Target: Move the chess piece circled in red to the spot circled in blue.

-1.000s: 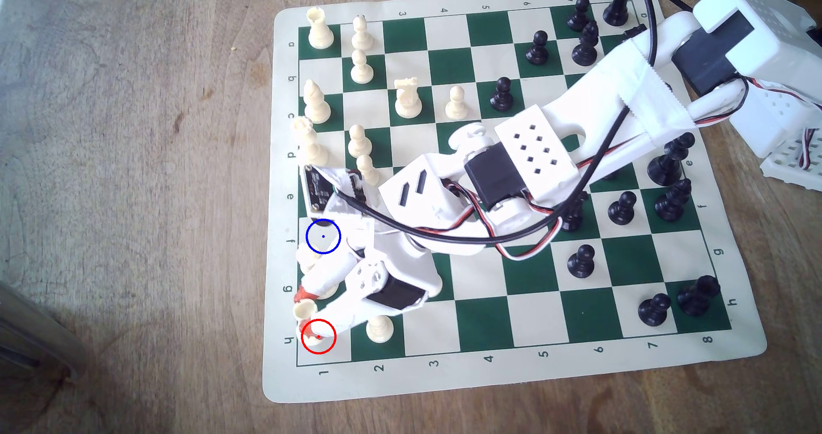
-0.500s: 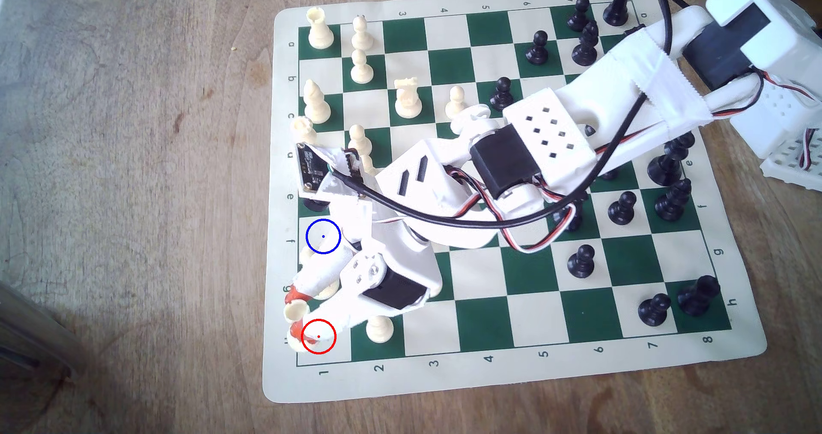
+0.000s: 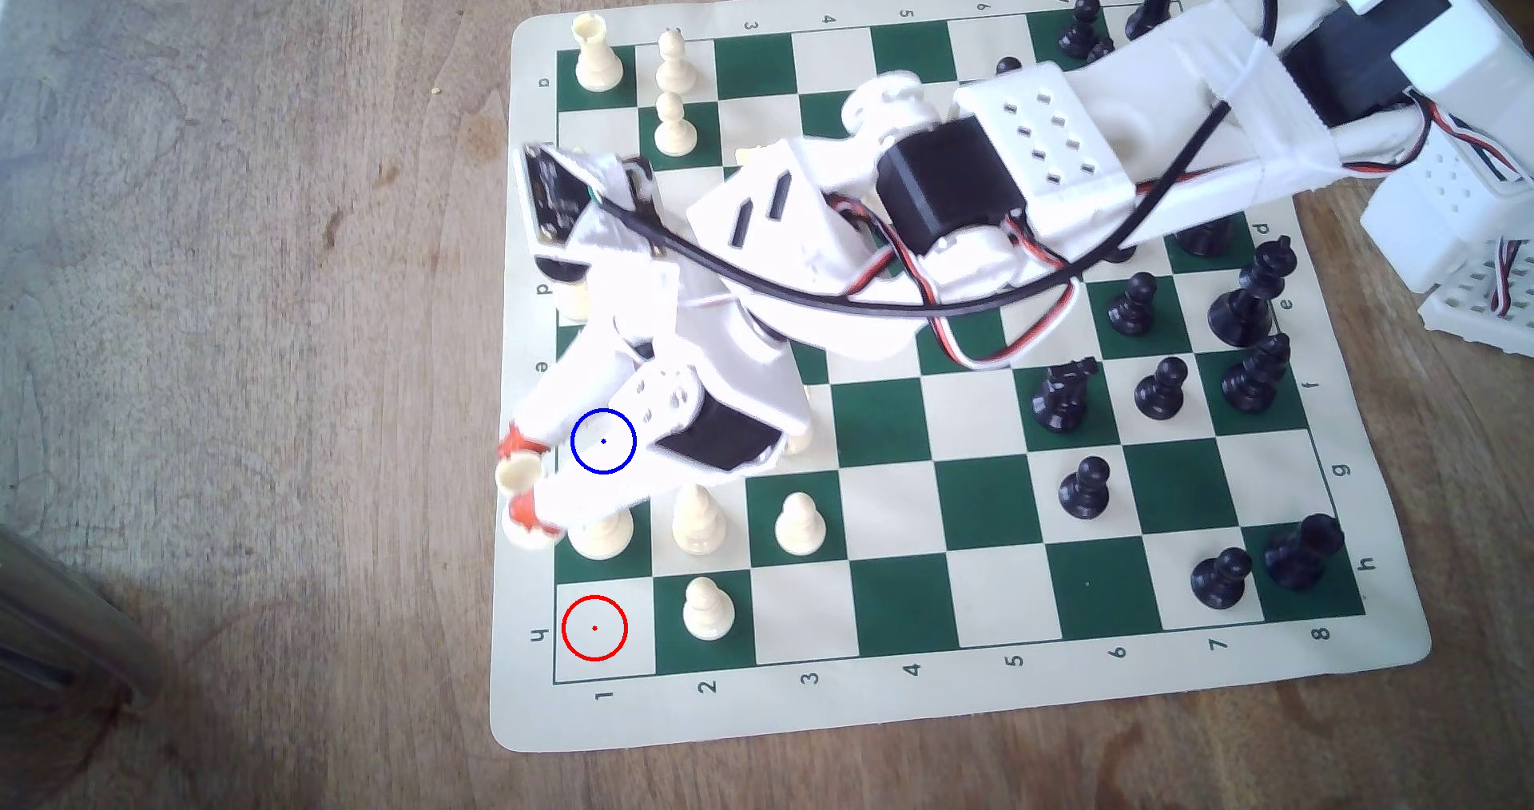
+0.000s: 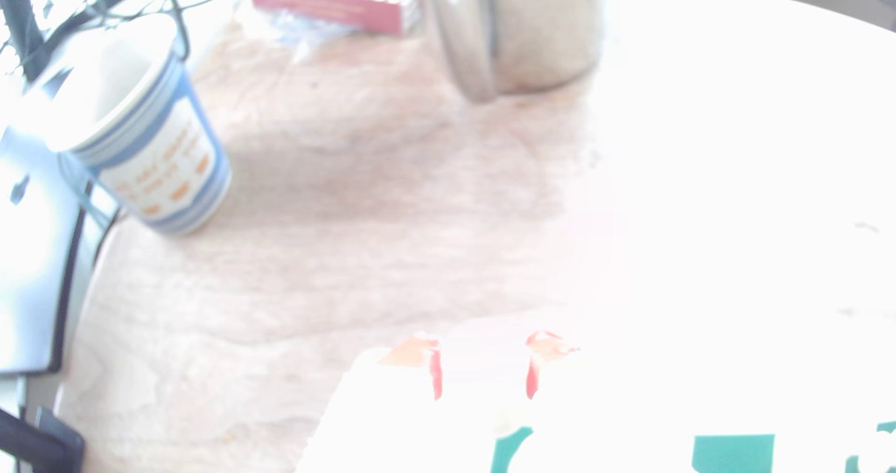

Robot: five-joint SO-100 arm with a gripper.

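Note:
In the exterior view my gripper is shut on the cream rook, the chess piece circled in red. It holds the rook between its red-tipped fingers, lifted over the board's left margin beside rows f and g. The red ring now lies on a bare cream square at h1. Just to the exterior view's right of the rook, the blue ring marks the spot circled in blue. My gripper's white body covers that square. The wrist view is washed out, with the red fingertips showing faintly on either side of a bright blur.
Cream pieces stand close by at g1, g2, g3 and h2. Black pieces fill the board's right side. Beyond the board, the wrist view has a paper cup, a glass jar and a red box.
The arm has lifted the rook off the red-ringed square and carried it up the exterior view along the board's left edge, to beside the blue ring. Pieces on row g came into view.

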